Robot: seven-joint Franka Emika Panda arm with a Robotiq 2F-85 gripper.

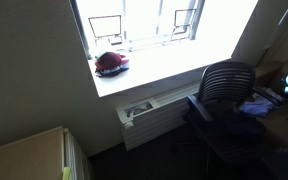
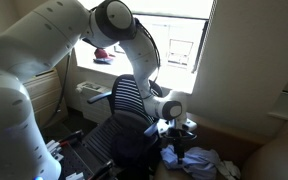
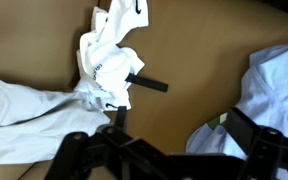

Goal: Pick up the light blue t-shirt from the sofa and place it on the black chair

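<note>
My tool (image 3: 169,150) hangs low over the brown sofa (image 3: 184,60), its fingers spread wide with nothing between them. In an exterior view the light blue t-shirt (image 2: 199,160) lies rumpled on the seat just below and beside the tool, not yet gripped. The black chair (image 2: 129,100) stands right next to the arm, with dark clothing already on its seat.

The wrist view shows three pale heaps: a crumpled white cloth (image 3: 109,65) with a dark strap (image 3: 144,82) poking out, a flat spread at the left (image 3: 24,120), and a bluish fold at the right (image 3: 274,90). I judge the right one to be the shirt, though the colours are washed out and I cannot be sure.

For a good pick I would shift the tool over that fold, aim for a raised ridge rather than a flat patch, push down into the cushion, then close. I would keep clear of the strap and the white cloth so neither comes up along with it.
</note>
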